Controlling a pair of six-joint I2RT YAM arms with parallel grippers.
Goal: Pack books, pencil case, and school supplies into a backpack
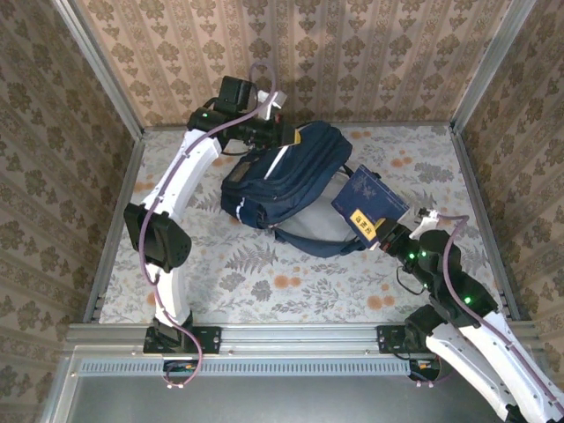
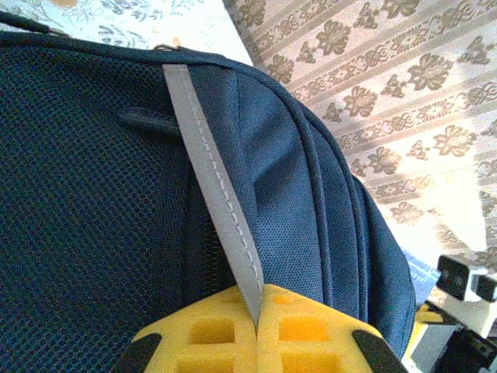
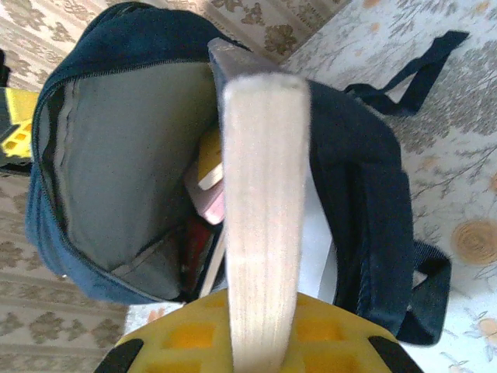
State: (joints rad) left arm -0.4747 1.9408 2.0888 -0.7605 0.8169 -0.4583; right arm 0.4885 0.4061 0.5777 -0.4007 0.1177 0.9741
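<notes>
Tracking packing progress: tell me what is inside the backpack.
Inside the open backpack: grey lining, a yellow book edge, a pink box, a dark red item. The navy book in front hides the rest.

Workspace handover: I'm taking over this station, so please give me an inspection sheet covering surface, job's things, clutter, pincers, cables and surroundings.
Surface: floral cloth on the table.
Job's things: backpack lying open; navy book at its mouth; yellow book and pink box inside.
Clutter: nothing seen.
Pincers: left pincer shut on the backpack's grey strip; right pincer shut on the navy book.
Cables: purple cable along each arm.
Surroundings: patterned walls.
</notes>
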